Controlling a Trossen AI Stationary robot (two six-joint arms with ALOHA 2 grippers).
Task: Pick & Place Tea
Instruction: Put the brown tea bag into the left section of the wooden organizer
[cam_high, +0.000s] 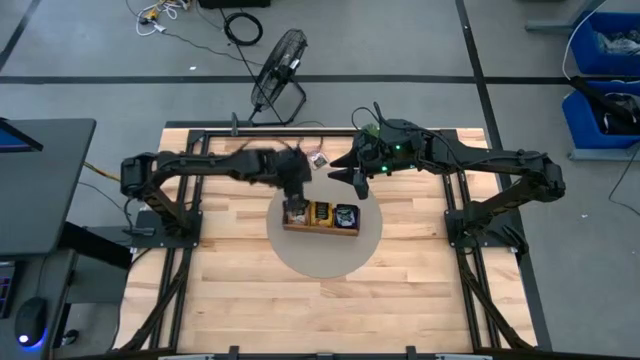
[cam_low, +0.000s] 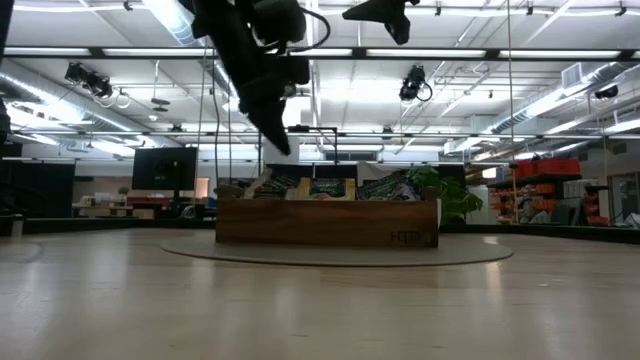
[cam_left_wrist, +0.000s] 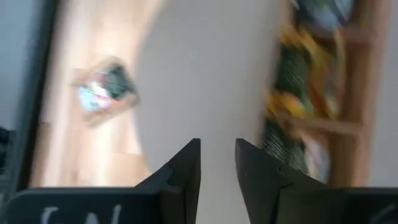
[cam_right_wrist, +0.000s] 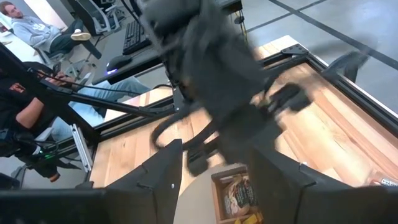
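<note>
A long brown wooden tray (cam_high: 320, 217) stands on a round grey mat (cam_high: 325, 255), with tea packets in its compartments (cam_left_wrist: 298, 81). One loose tea packet (cam_high: 319, 159) lies flat on the wood beyond the mat; the left wrist view shows it too (cam_left_wrist: 102, 90). My left gripper (cam_left_wrist: 217, 152) hangs above the tray's left end (cam_low: 280, 135), slanting down, open a little, with nothing between its fingers. My right gripper (cam_right_wrist: 221, 174) is higher up, beyond the tray's right part (cam_high: 355, 178). It is open and holds nothing.
Black frame rails (cam_high: 250, 131) run along the table's far edge and sides. A fan (cam_high: 280, 65) stands on the floor behind the table. People sit at desks (cam_right_wrist: 31, 31) beyond the table's left side. Bare wood lies near the front edge (cam_high: 320, 310).
</note>
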